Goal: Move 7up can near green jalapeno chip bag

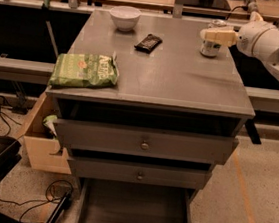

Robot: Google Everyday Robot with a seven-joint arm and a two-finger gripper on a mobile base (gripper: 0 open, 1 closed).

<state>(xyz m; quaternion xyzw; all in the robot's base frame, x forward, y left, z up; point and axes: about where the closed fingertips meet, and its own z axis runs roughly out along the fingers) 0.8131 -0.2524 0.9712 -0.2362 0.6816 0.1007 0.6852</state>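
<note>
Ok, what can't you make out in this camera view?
Small silvery-white drink can: upper part hidden by the cream claw at the grey cabinet top's far right; contact unclear.
Flat light-green chip bag: lettering too blurred to read.
White robot arm: cut off by the right edge.
Small dark wrapper: label too small.

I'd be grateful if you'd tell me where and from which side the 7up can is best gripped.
Grip the 7up can around its round side wall at mid-height, coming from the view's right, where the gripper sits level with it. The can stands upright near the back right corner of the cabinet top.
</note>
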